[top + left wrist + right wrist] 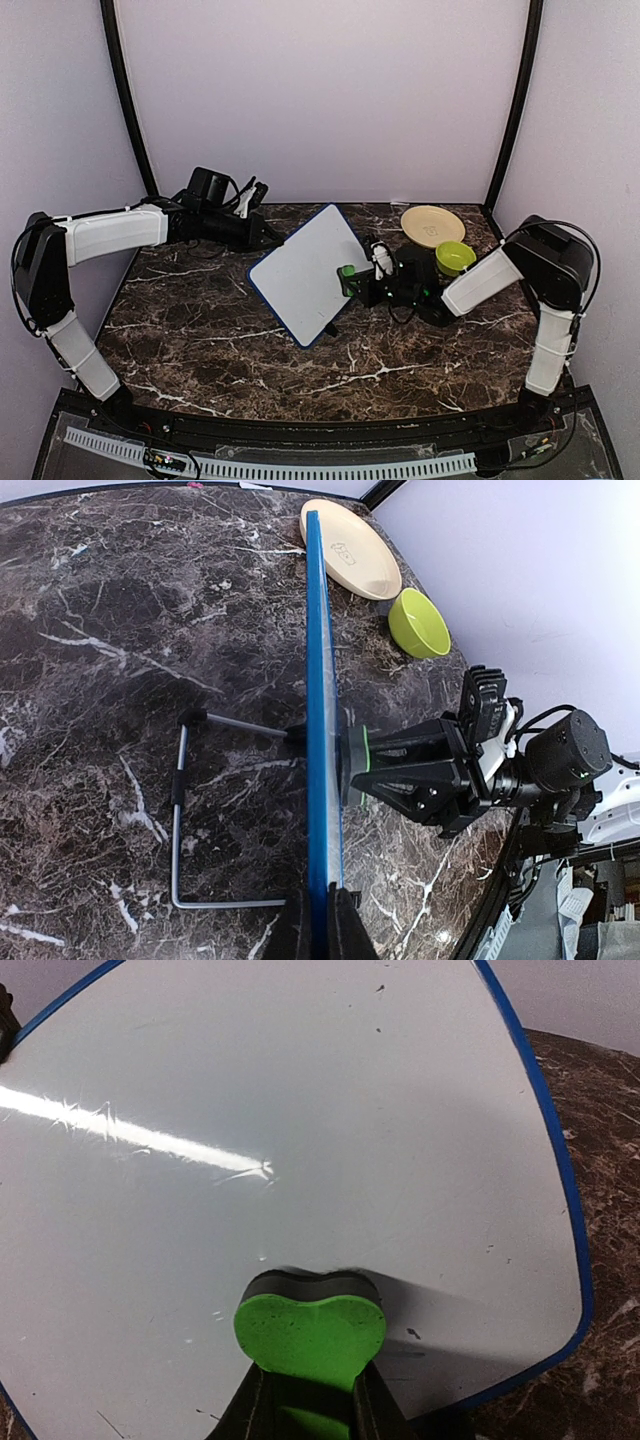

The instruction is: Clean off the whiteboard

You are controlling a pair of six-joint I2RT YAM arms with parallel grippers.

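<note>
White is nearly all that shows on the whiteboard (300,1110), which is held up on edge, tilted, over the marble table (200,340), between the two claws. The left claw (322,925) is clenched on the board's blue rim, one finger on each face, so the board runs straight out ahead of it, edge-on to its camera. A bent wire stand (180,810) lies on the table at the back side of the board, one end reaching to the rim. Whether it bears any weight I cannot tell. The right claw (308,1400) is clenched on the green eraser (310,1330). The eraser's dark felt presses against the writing face directly in front of the fingertips, low on the board.

The job looks close to done. No marker lines are visible on the face ahead of the right claw. There is a glare streak up and to its left, and a few small dark specks: a couple far ahead near the top rim, one or two just right of the eraser, and a faint stroke low to the left. Those specks, if they are ink and not dirt, are what is left, along with any patch hidden under the eraser itself. A yellow plate (432,225) and a green bowl (454,257) sit behind the right claw, away from the board.
</note>
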